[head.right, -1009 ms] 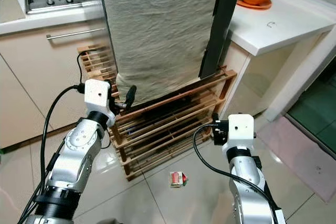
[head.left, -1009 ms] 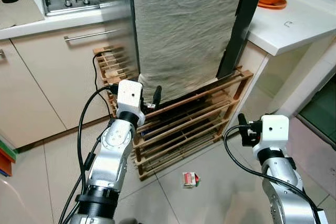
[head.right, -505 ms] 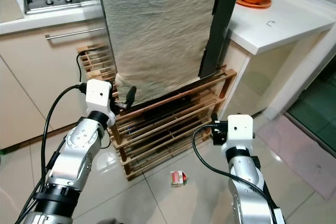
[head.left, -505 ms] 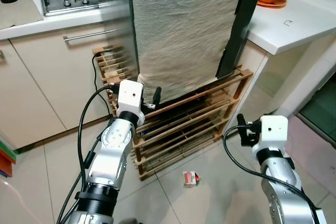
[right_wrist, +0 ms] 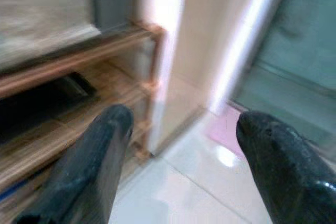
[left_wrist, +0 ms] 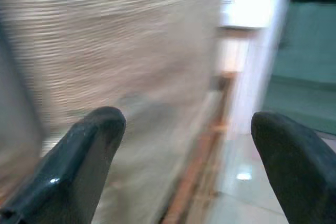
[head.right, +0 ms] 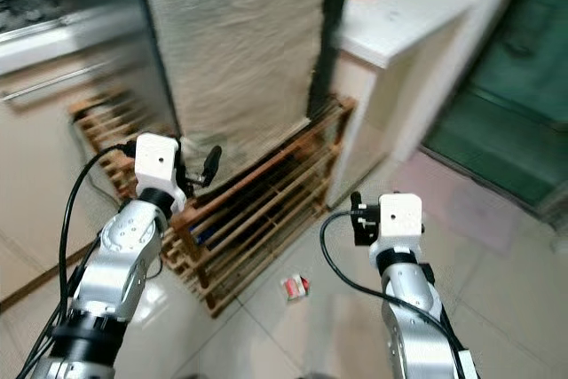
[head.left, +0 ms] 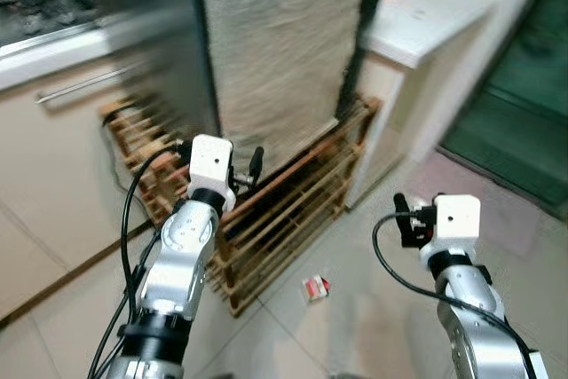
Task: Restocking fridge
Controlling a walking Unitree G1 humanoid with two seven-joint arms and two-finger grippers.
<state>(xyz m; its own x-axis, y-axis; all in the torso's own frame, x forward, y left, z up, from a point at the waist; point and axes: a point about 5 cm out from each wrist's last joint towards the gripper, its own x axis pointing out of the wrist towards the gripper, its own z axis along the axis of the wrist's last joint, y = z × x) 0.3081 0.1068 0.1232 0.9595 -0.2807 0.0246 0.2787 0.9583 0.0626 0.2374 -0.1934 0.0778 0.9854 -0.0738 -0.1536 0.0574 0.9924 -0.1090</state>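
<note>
Now blurred, the head view has swung right since a moment ago, so the robot is turning, both grippers, left and right, spread wide and empty, carton on floor by rack, cloth-covered fridge in view.

Head stereo pair looks down, blurred, sharing wooden rack mid-frame. Wrist views face rack close, fingers framing lower corners.

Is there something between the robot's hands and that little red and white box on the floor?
Nothing visible blocks it. The small red and white carton lies on bare pale floor tiles, beside the wooden slatted rack. The open left gripper and open right gripper hang above it in open air.
</note>
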